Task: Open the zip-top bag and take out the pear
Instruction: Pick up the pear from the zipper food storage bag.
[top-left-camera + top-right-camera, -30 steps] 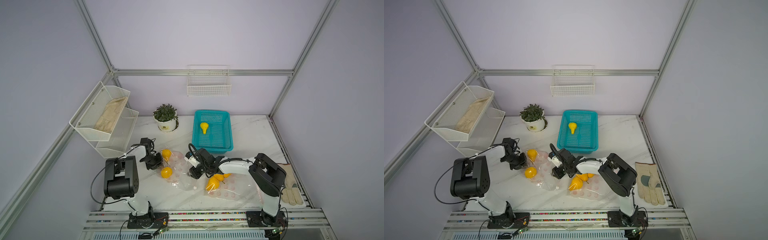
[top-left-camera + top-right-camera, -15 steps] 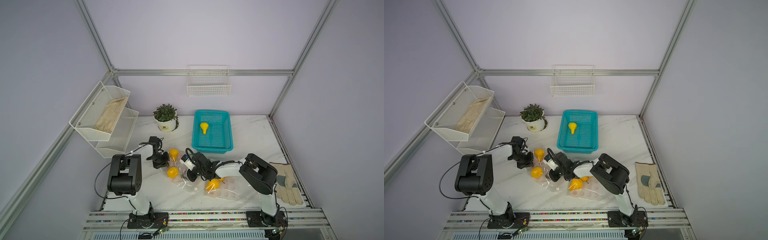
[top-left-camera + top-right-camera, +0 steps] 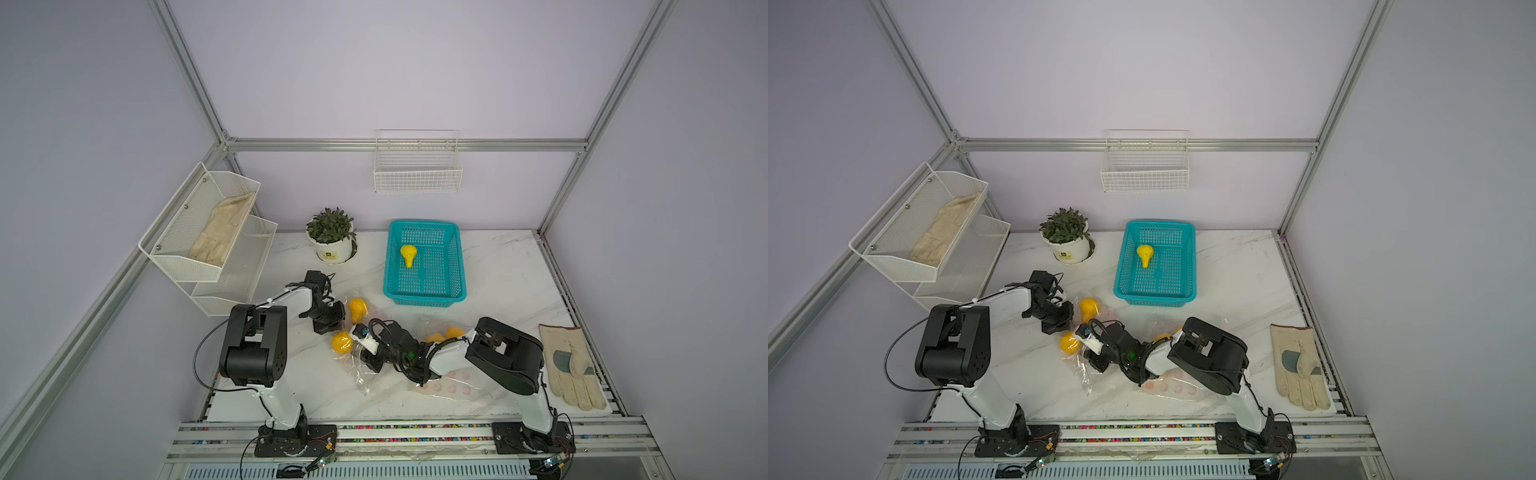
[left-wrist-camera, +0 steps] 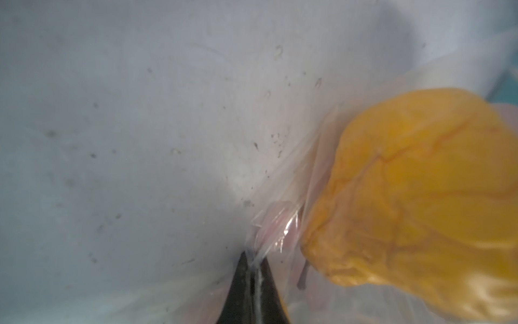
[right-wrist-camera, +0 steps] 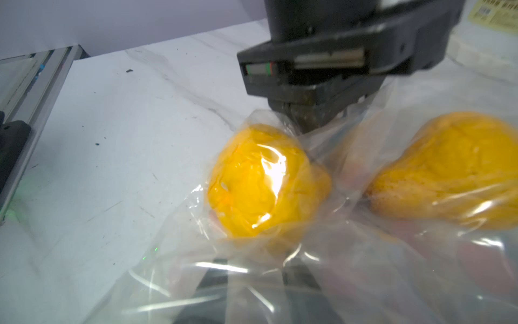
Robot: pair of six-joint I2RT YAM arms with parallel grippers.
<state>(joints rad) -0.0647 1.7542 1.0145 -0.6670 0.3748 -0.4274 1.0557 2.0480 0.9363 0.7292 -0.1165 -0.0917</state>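
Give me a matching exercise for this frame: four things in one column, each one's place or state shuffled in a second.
1 left gripper
2 teal basket
3 potted plant
4 work glove

A lying flat at the table edge
B shut on the zip-top bag
C upright at the table's back
D holds one loose pear

Pairs: 1-B, 2-D, 3-C, 4-A
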